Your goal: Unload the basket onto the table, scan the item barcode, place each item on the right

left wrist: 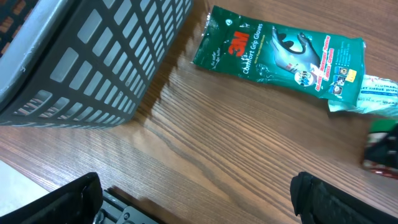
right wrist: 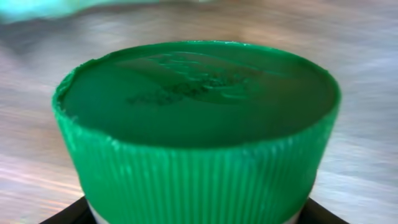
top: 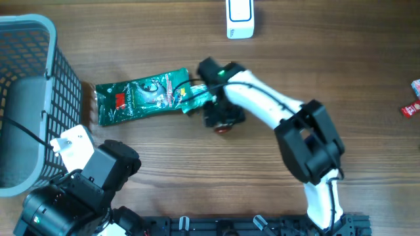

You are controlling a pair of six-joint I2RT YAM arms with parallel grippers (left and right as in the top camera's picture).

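Packet (left wrist: 280,53) is glossy green, printed 3M Comfort Grip Gloves

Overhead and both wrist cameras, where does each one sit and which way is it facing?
Overhead: above the table, looking straight down; left arm and right arm show.
Left wrist: raised, facing basket and glove packet; its open fingers at bottom corners.
Right wrist: right up against a green ribbed object; right gripper barely visible.
Shared: overhead and left wrist both show basket and packet.
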